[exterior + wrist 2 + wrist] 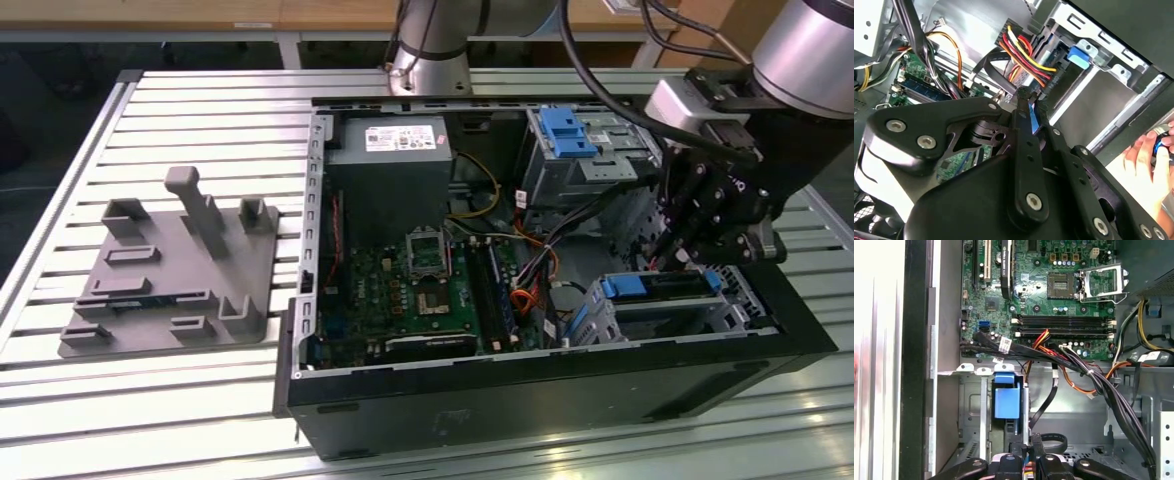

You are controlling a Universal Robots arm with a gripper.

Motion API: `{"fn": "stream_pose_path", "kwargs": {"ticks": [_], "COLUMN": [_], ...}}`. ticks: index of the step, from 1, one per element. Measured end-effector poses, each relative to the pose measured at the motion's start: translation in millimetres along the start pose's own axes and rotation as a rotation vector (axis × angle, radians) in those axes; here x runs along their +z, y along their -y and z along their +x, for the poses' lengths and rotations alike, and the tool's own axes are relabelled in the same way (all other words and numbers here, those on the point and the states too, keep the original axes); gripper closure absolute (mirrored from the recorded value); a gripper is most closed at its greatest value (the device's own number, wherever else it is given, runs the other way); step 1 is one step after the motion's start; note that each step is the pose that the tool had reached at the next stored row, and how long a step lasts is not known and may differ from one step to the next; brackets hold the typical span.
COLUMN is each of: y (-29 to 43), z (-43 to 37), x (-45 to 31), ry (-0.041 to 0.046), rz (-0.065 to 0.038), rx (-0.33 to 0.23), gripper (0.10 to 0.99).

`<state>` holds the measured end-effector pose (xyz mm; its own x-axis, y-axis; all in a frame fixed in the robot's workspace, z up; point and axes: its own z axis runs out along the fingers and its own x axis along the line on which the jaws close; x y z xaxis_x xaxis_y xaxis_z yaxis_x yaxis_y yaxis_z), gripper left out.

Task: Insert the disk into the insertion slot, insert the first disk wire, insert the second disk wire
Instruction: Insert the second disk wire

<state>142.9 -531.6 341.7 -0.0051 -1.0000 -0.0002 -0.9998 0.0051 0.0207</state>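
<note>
The disk (657, 288) sits in the insertion slot (683, 318) at the case's front right corner in the exterior view, with its blue carrier showing on top. My gripper (671, 262) hangs just above it. In the second wrist view my gripper (1030, 100) is shut on a disk wire (1026, 65) of red, yellow and orange strands, close to the disk's blue tab (1080, 56). The first wrist view has my gripper (1029, 460) beside the blue carrier (1005, 401) in the silver slot (970, 405), with coloured strands between the fingers.
A taller grey bay with a blue latch (571, 135) stands at the back of the case, beside the power supply (390, 150). Loose cables cross the motherboard (414, 290). A grey fixture plate (174, 270) lies on the slatted table. A person's hand (1146, 150) is near the case.
</note>
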Motion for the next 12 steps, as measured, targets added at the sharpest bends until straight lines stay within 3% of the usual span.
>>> {"fn": "stream_pose_path", "kwargs": {"ticks": [12], "y": [0.1], "z": [3.6], "x": [0.4], "ry": [0.0], "rz": [0.0], "rx": [0.004], "gripper": [0.886]}}
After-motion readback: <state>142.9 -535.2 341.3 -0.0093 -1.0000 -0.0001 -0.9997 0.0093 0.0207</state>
